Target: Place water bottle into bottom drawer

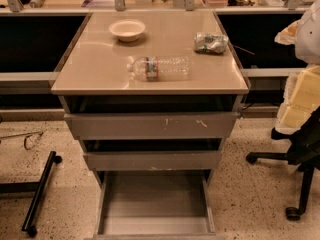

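I'm watching the water bottle (159, 68) lying sideways on the cabinet top (95, 76). The bottom drawer (152, 201) is standing open. My gripper (301, 98) is hanging at the right edge, and it is open.

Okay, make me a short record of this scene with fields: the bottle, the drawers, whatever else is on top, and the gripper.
water bottle: small clear ribbed plastic bottle with red, white and blue label, lying on its side on the tan cabinet top
bottom drawer: lowest grey metal drawer, pulled open, grey floor showing
upper drawers: two flat grey fronts above it
bowl: pale round bowl, back left
crushed can: crumpled silvery-green can, back right
gripper: partly in view at the right edge, open
task state: bottle not yet in drawer
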### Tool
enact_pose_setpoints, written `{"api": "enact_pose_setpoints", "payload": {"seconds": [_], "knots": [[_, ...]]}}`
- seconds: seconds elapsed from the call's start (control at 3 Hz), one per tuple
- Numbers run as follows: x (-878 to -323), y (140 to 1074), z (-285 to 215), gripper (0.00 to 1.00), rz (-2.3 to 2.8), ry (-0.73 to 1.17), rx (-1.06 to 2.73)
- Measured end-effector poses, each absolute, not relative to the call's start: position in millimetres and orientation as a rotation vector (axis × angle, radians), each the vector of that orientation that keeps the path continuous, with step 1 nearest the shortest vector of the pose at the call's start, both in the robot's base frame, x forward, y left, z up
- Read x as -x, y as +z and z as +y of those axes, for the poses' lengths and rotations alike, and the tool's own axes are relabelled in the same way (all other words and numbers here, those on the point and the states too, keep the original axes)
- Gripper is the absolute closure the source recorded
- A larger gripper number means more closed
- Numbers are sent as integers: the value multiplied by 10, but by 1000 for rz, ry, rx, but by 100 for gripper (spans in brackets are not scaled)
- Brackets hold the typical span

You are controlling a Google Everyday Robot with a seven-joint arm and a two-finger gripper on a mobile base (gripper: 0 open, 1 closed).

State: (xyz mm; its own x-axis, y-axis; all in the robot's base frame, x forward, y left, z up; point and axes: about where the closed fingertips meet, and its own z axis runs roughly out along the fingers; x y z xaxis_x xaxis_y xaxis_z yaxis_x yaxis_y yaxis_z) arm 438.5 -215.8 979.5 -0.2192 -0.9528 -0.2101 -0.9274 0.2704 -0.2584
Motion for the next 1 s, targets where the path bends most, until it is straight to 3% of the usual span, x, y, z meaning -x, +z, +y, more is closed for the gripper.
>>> {"api": "enact_pose_setpoints", "payload": {"seconds": [0.33, 0.67, 1.0], "knots": [[-4386, 9795, -2157, 0, 2222, -110, 1718], [-4765, 9773, -2077, 0, 2123, -102, 1770], [-5653, 9642, -1793, 0, 1924, -40, 1830]]}}
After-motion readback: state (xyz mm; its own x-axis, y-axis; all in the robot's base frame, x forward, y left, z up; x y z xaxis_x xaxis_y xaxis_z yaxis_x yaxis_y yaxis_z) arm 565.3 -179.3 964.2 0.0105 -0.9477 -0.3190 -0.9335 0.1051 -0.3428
